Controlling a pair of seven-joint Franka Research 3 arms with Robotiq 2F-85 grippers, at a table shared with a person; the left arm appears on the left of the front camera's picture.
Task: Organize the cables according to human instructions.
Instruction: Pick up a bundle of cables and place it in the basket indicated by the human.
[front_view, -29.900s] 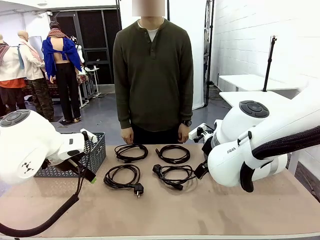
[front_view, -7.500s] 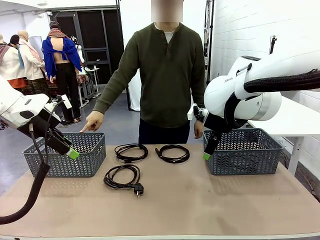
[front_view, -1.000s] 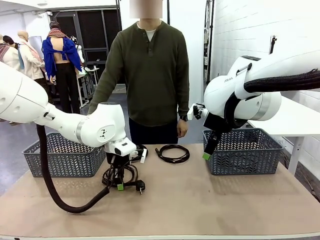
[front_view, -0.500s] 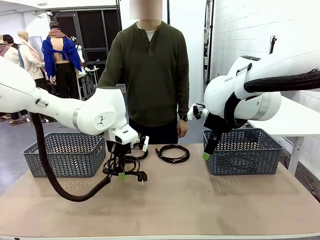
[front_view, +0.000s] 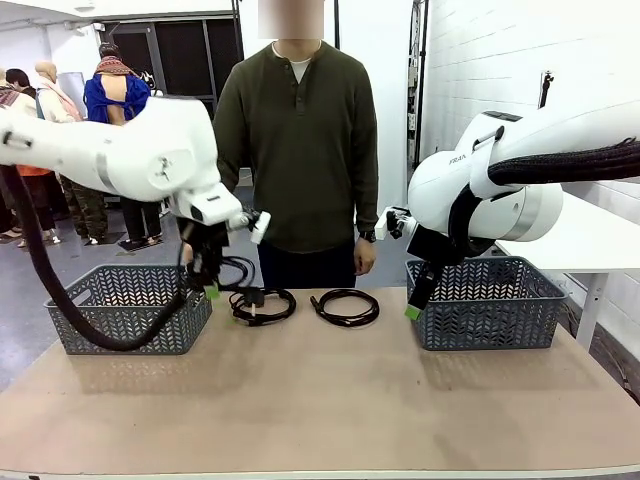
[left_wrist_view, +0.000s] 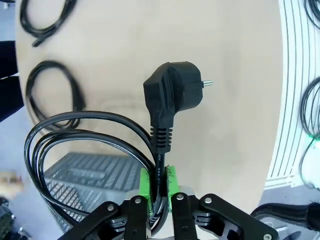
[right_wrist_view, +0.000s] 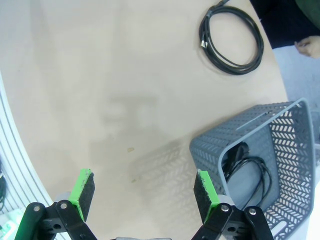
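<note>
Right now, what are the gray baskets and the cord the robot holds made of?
The left basket and right basket look like matte gray molded plastic, walls pierced in a herringbone pattern. The power cord in the left tool seems rubber- or vinyl-coated: smooth, slightly shiny, bending in loops. Its plug looks like hard black plastic.

White brick wall (front_view: 480, 60) at right, white side table (front_view: 600, 238), dark glazed doors (front_view: 190, 60), grey floor (front_view: 15, 320)
</note>
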